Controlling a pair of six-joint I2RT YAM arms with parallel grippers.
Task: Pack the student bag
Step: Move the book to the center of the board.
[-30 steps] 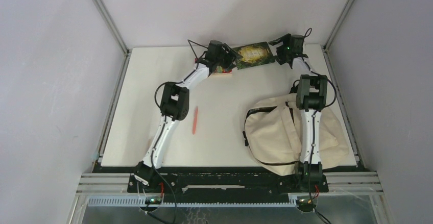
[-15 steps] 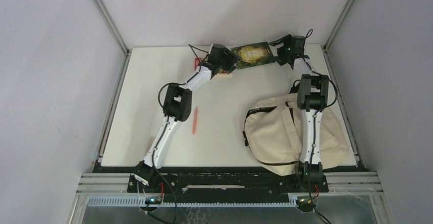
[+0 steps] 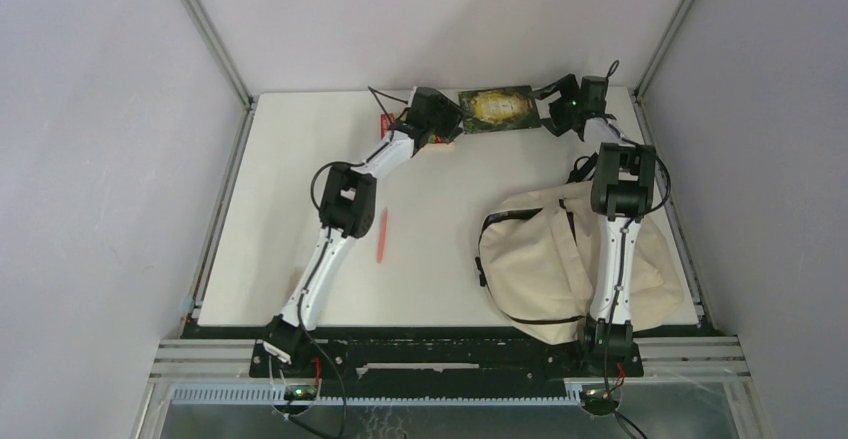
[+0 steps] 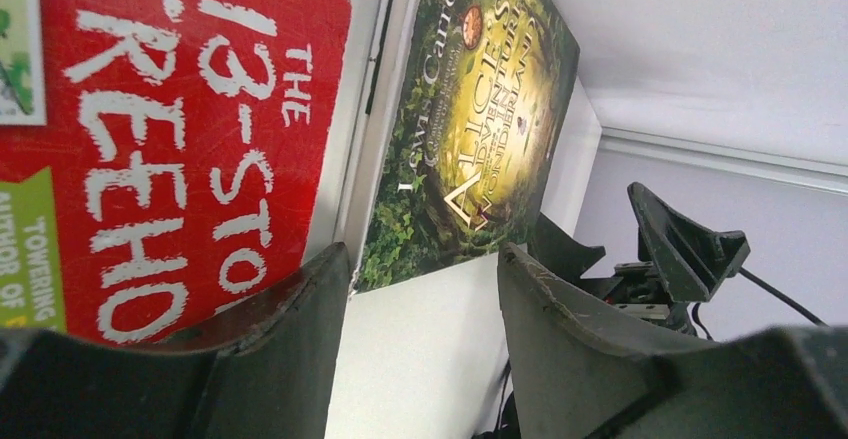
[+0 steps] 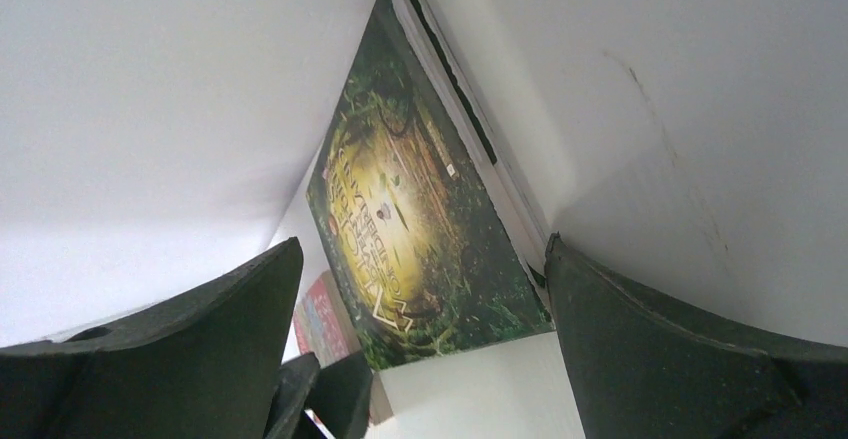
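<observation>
Both arms are up at the table's far edge; left gripper (image 4: 420, 259), fingers apart, sits by the green book's (image 3: 495, 107) corner beside a red book (image 4: 170, 129); right gripper (image 5: 420, 249) gapes wide at its other end; student bag (image 3: 530, 259) slumps near-right under the right arm.

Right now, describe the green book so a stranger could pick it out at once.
Go to the white table's far edge, against the back wall. Near its middle lies a green paperback with a gold oval on its cover. The red book beside it has white lettering.
</observation>
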